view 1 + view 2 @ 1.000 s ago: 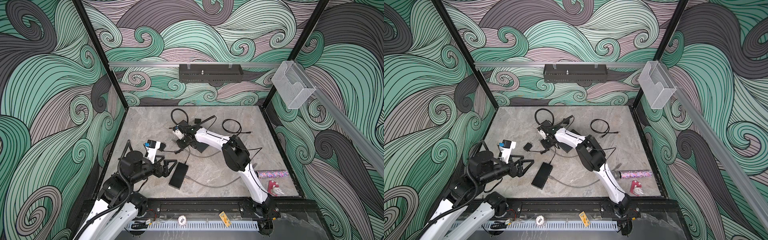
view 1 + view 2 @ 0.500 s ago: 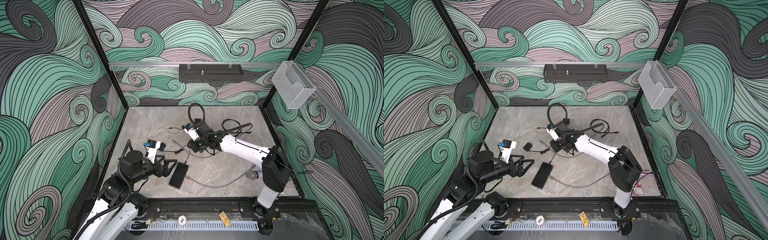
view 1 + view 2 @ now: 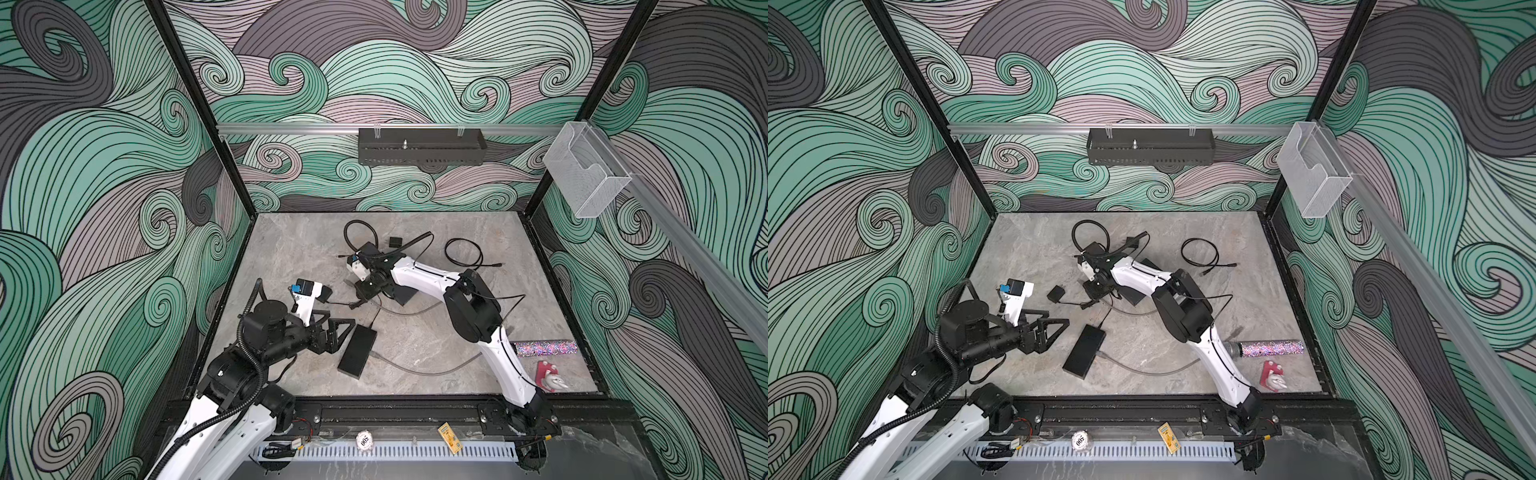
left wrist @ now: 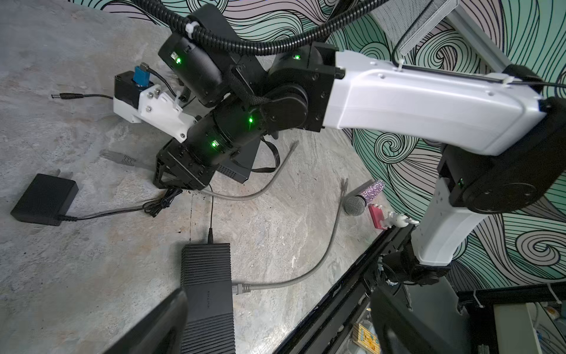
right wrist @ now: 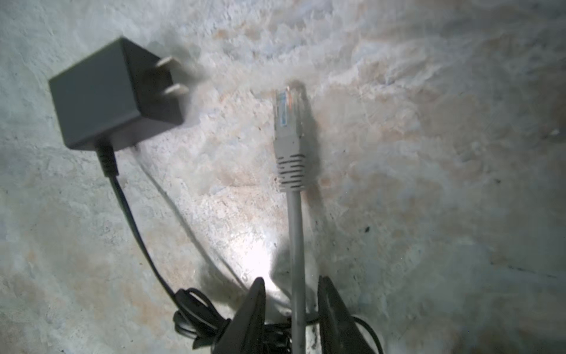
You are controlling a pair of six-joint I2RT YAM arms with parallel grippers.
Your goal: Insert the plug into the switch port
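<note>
Right wrist view: your right gripper [image 5: 291, 279], jaws barely parted and clamping nothing, is straddling the cable [image 5: 296, 233] so the plug [image 5: 288, 122] is lying straight ahead.

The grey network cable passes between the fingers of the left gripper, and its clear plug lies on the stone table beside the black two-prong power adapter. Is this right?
Wrong arm: the right wrist view shows the grey network cable passing between the fingers of the right gripper. Its clear plug does lie on the stone table beside the black two-prong power adapter.
</note>
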